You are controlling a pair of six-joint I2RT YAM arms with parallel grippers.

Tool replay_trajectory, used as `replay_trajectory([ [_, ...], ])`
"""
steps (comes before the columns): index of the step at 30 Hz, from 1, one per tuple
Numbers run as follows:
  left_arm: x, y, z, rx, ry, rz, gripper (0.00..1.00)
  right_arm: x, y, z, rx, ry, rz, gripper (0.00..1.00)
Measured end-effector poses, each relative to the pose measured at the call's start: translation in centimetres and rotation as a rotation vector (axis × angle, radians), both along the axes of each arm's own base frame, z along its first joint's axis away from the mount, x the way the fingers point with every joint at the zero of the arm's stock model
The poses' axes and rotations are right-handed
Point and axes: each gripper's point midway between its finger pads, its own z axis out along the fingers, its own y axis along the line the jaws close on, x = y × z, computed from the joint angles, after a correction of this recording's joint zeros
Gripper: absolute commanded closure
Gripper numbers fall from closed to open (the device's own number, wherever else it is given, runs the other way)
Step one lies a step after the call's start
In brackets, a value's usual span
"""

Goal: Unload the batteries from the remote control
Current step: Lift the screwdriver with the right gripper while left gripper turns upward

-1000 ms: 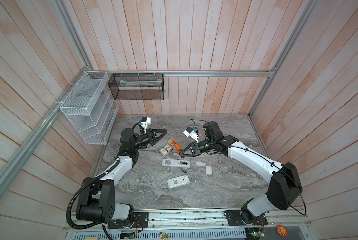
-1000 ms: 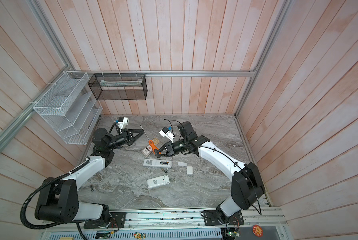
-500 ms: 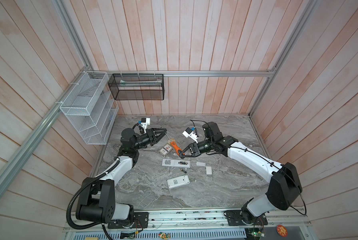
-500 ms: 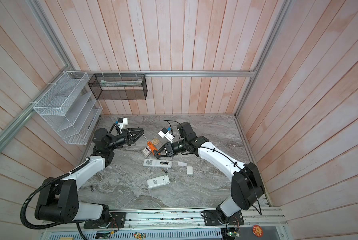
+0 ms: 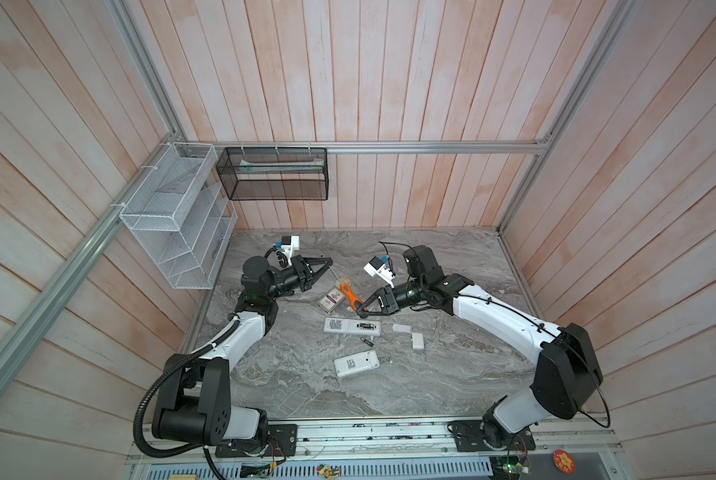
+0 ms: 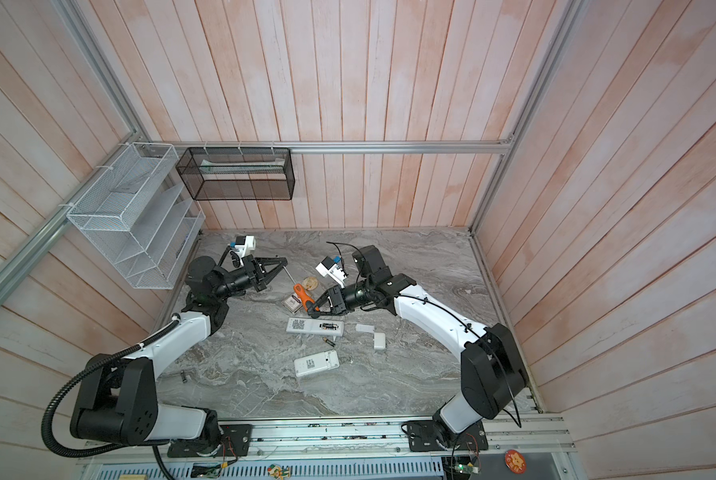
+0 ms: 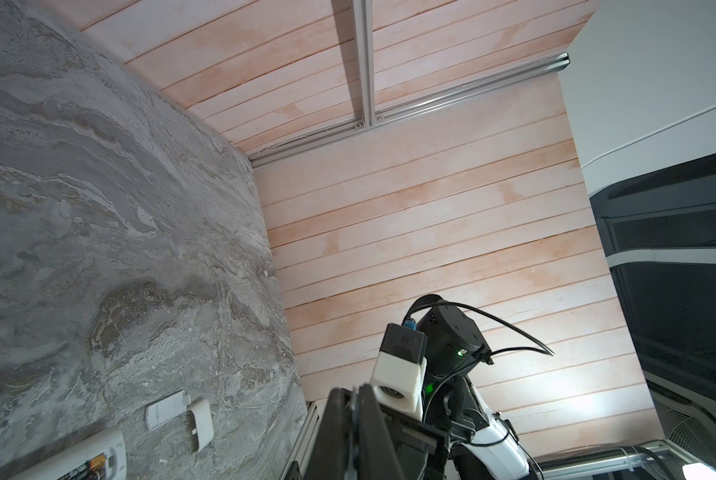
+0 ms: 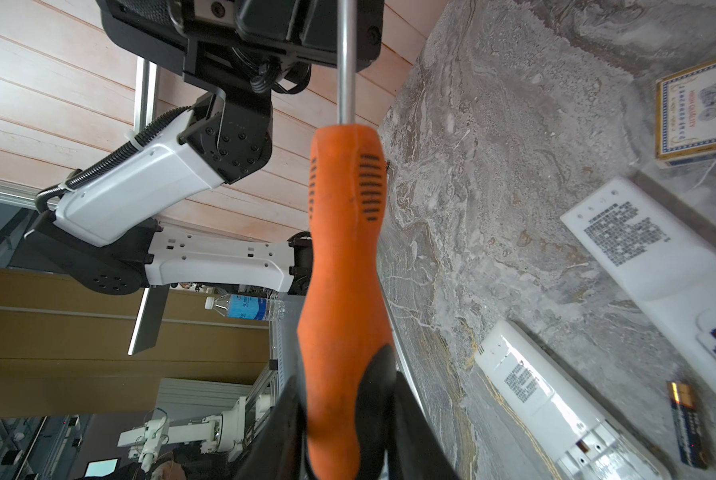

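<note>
A white remote control (image 5: pixel 344 325) lies face down mid-table with its compartment open, and dark batteries (image 5: pixel 368 326) sit inside it. In both top views one loose battery (image 6: pixel 329 341) lies just in front of it. My right gripper (image 5: pixel 362 307) is shut on the orange handle of a screwdriver (image 8: pixel 344 249), held above the table behind the remote. The metal shaft runs up to my left gripper (image 5: pixel 328 264), which is shut on its far end. In the left wrist view the left gripper's fingers (image 7: pixel 339 424) are pressed together on something thin.
A second white remote (image 5: pixel 356 363) lies nearer the front. Two white battery covers (image 5: pixel 401 328) (image 5: pixel 417 340) lie right of the open remote. A small printed box (image 5: pixel 331 300) and a round wooden piece (image 5: pixel 344 282) sit under the screwdriver. Another battery (image 6: pixel 184 377) lies front left.
My left gripper's jaws stood spread around the screwdriver shaft a second ago and have now closed on it. The right gripper and the screwdriver handle have stayed put.
</note>
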Motion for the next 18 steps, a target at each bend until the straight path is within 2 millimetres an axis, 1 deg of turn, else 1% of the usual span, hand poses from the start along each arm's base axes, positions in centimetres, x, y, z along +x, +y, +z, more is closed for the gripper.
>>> replay_trajectory([
  [1, 0.1, 0.1, -0.2, 0.002, 0.006, 0.006, 1.0, 0.2, 0.0, -0.1, -0.009, -0.003, -0.009, 0.57],
  [3, 0.3, 0.1, -0.5, 0.006, 0.024, 0.014, 1.0, 0.9, 0.1, -0.3, -0.027, -0.03, -0.042, 0.45],
  [5, 0.6, 0.2, -0.9, 0.007, 0.048, 0.032, 1.0, 2.1, 0.2, -0.4, -0.048, -0.067, -0.102, 0.35],
  [7, 1.2, 0.5, -1.3, -0.005, 0.079, 0.071, 1.0, 3.5, -0.1, -0.3, -0.053, -0.107, -0.204, 0.26],
  [9, 1.8, 1.0, -1.9, -0.031, 0.116, 0.127, 1.0, 4.3, -0.7, -0.3, -0.038, -0.123, -0.296, 0.22],
  [11, 2.3, 1.5, -3.0, -0.068, 0.163, 0.191, 1.0, 4.8, -1.1, -0.1, -0.018, -0.117, -0.368, 0.21],
  [14, 2.8, 1.5, -4.5, -0.118, 0.235, 0.268, 1.0, 6.2, -0.7, 0.8, 0.013, -0.12, -0.425, 0.2],
  [16, 3.0, 1.1, -4.8, -0.147, 0.27, 0.31, 1.0, 6.9, -0.3, 1.6, 0.037, -0.131, -0.447, 0.2],
  [18, 3.2, 0.8, -4.5, -0.177, 0.282, 0.34, 1.0, 7.4, -0.1, 2.5, 0.06, -0.141, -0.459, 0.2],
])
